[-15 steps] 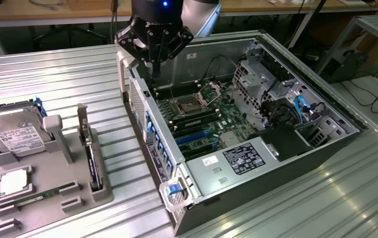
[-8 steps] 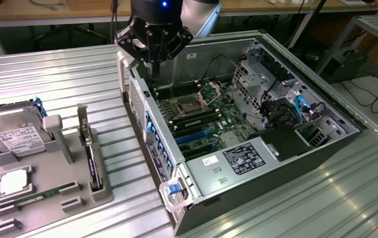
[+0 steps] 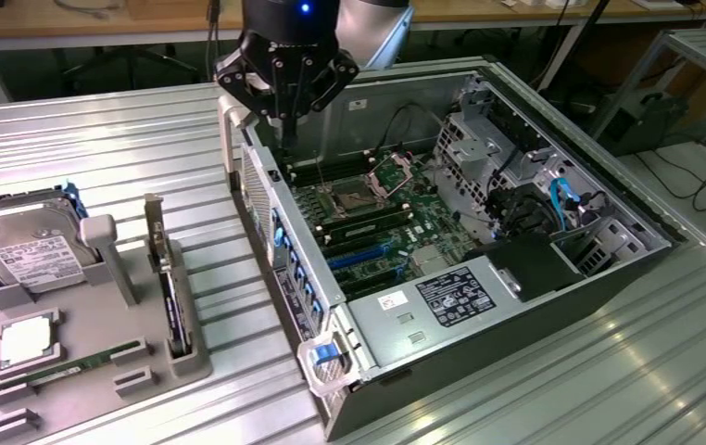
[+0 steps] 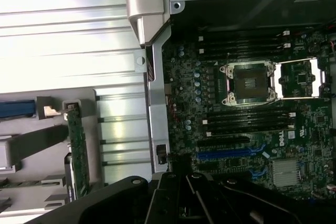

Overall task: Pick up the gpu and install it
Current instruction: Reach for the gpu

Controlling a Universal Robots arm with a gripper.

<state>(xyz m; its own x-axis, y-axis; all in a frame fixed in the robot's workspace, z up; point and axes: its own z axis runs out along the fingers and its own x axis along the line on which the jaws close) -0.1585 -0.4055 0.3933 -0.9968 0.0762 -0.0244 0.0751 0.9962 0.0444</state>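
While together above the open case [image 3: 390, 102], pincer [image 3: 289, 139] over ribbed metal table [image 3: 106, 148], desks [image 3: 106, 19] behind.

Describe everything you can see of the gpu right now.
The gpu is a thin dark card, its board greenish in the wrist view, with a silver metal bracket at one end. It stands on edge in a slot of the grey holder, beside the open computer case. The tool is apart from it, over the case.

One readable mark – a white Dell logo [image 4: 282, 139] on the motherboard [image 4: 184, 93].
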